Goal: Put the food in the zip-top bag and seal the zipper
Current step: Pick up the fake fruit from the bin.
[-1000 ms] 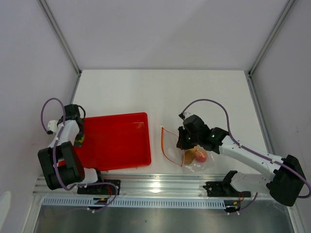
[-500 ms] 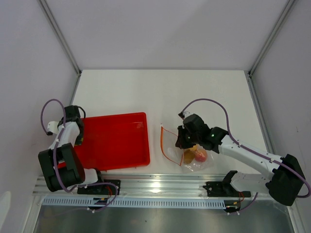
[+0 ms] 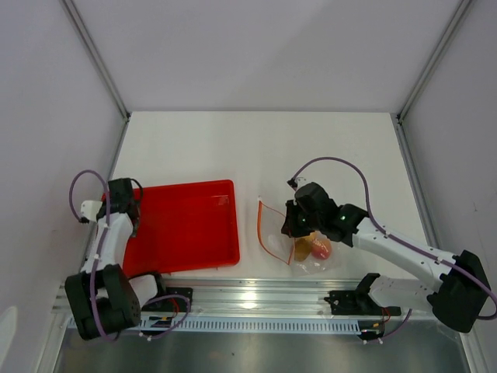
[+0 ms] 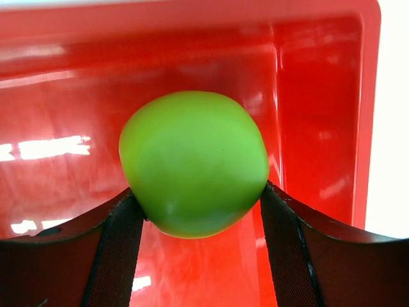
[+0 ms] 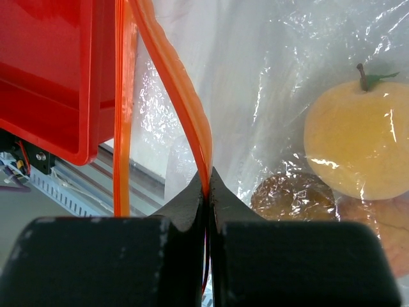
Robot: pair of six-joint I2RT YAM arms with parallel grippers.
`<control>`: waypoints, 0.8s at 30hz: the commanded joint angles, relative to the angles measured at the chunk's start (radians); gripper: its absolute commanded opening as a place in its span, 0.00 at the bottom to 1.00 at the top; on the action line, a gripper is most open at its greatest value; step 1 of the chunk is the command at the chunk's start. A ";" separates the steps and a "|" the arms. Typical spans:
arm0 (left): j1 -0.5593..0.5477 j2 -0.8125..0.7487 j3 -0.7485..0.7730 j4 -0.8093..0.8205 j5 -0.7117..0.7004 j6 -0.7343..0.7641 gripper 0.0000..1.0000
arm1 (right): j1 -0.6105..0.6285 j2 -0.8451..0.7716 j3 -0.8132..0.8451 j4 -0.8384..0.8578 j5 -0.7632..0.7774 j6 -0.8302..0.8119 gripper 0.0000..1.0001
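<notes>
Both engaged: left end effector [image 4: 198,195] clamps green apple [image 4: 193,160], right end effector [image 5: 208,185] pinches zipper [image 5: 172,77]; best lifted clear of tray [image 4: 319,96].

The right tool [image 5: 208,184] pinches the zipper [image 5: 183,96]; yellow-orange fruit [image 5: 358,144] inside the zip-top bag [image 5: 268,70]

Green apple [image 4: 193,163] plain bright green. Tray [image 4: 319,96] glossy red. Zipper [image 5: 172,83] red-orange, clear bag [image 5: 255,77]. Yellow-orange fruit [image 5: 358,141], brown fruit [image 5: 291,198], pink-orange peach [image 3: 321,249].
</notes>
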 commanded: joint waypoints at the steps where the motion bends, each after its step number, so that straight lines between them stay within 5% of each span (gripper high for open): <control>1: -0.042 -0.129 -0.064 -0.001 0.020 -0.045 0.01 | 0.005 -0.040 -0.002 0.010 0.030 0.032 0.00; 9: -0.221 -0.485 -0.141 0.016 0.068 -0.035 0.01 | 0.009 -0.066 -0.021 0.013 0.037 0.068 0.00; 16: -0.511 -0.569 -0.092 0.083 0.085 0.013 0.00 | 0.035 -0.106 -0.036 0.014 0.088 0.107 0.00; 24: -0.833 -0.566 -0.172 0.543 0.227 0.239 0.01 | 0.069 -0.117 -0.044 -0.010 0.126 0.141 0.00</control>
